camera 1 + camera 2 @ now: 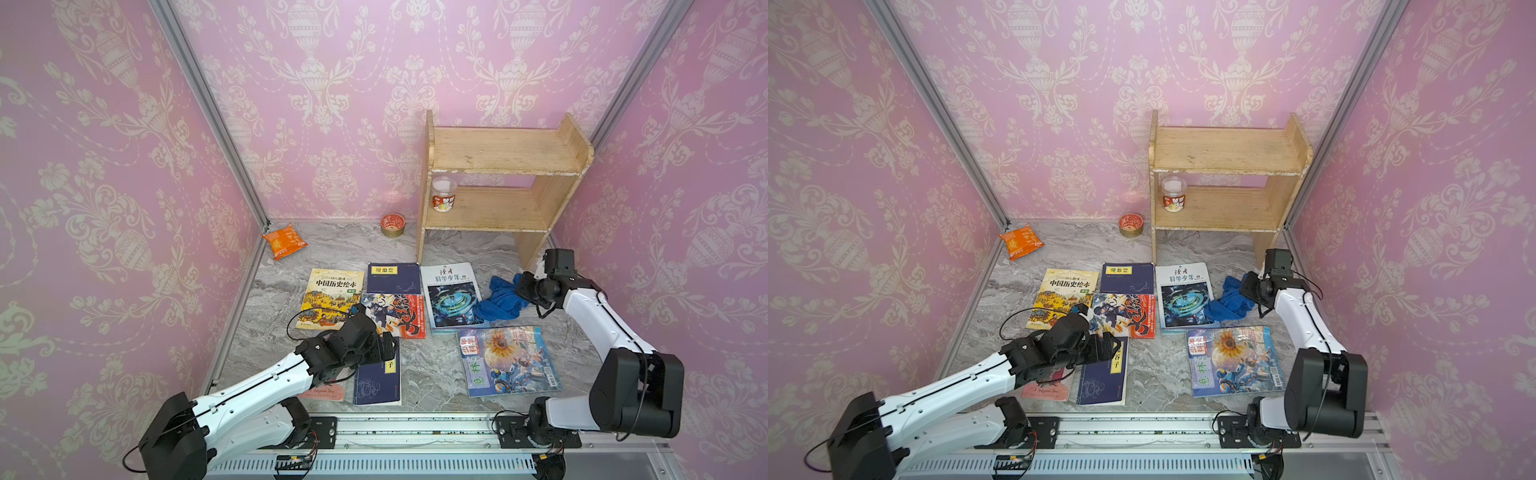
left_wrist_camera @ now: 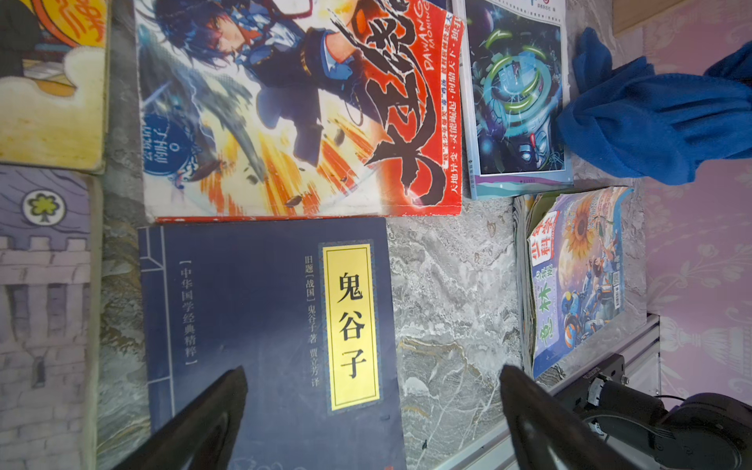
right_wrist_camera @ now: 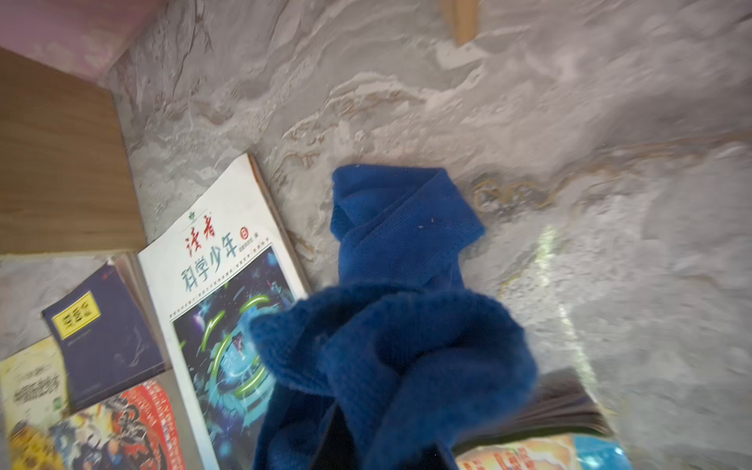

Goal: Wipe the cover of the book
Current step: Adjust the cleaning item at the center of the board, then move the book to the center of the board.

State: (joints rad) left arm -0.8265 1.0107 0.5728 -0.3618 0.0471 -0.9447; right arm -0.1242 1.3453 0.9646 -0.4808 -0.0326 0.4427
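Several books lie flat on the marble table. A crumpled blue cloth rests beside and partly over the right edge of a white science magazine. My right gripper is shut on the cloth, and cloth folds hide its fingers in the right wrist view. My left gripper hangs open and holds nothing, just above the upper end of a dark blue book with a yellow title label.
A wooden shelf at the back right holds a cup. A red tin and an orange snack bag lie near the back wall. A yellow history book, a red comic and a sunflower magazine lie around.
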